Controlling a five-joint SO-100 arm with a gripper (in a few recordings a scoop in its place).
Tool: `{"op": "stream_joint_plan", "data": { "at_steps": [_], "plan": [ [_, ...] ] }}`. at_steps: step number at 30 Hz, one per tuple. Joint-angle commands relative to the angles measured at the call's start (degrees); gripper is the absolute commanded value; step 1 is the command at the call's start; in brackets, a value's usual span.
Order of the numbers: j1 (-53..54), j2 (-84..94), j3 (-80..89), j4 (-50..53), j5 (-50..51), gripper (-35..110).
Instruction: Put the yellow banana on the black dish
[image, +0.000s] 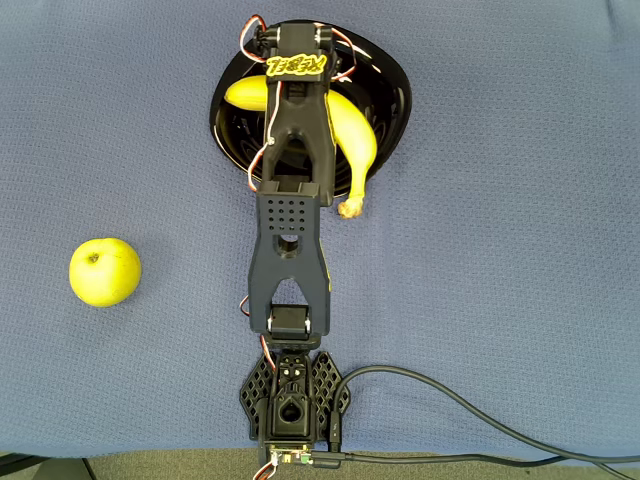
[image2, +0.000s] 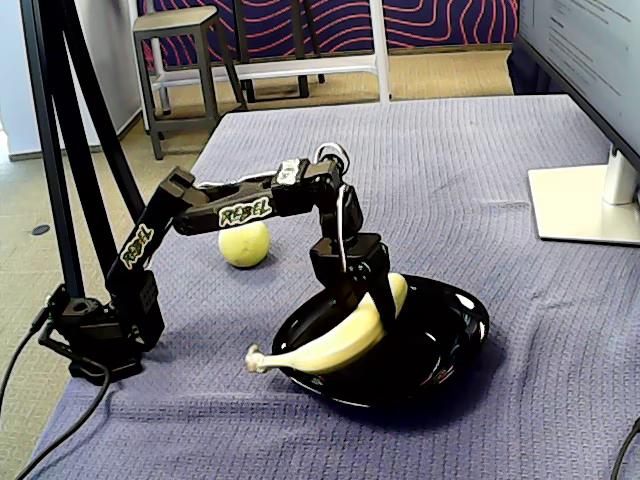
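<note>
The yellow banana (image: 357, 137) (image2: 335, 347) lies across the black dish (image: 396, 92) (image2: 452, 322), its brown stem end poking out over the dish's rim. My gripper (image2: 371, 305) reaches down into the dish and its black fingers sit on both sides of the banana's middle, closed against it. In the overhead view the arm's upper link covers the banana's middle and the fingers. The dish stands on the blue cloth straight ahead of the arm's base (image: 290, 400).
A round yellow-green apple (image: 104, 271) (image2: 244, 243) rests on the cloth, apart from the dish. A monitor's white foot (image2: 585, 205) stands at the table's far right in the fixed view. A black cable (image: 450, 400) trails from the base.
</note>
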Motion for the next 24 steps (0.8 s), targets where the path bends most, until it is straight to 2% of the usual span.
{"op": "stream_joint_plan", "data": {
  "at_steps": [1, 4, 24],
  "plan": [
    [0.6, 0.8, -5.1, -3.2, 0.9, 1],
    [0.4, 0.8, -5.0, -2.5, 1.6, 11],
    [1.5, 0.5, 0.3, -2.8, 3.3, 17]
  ]
}}
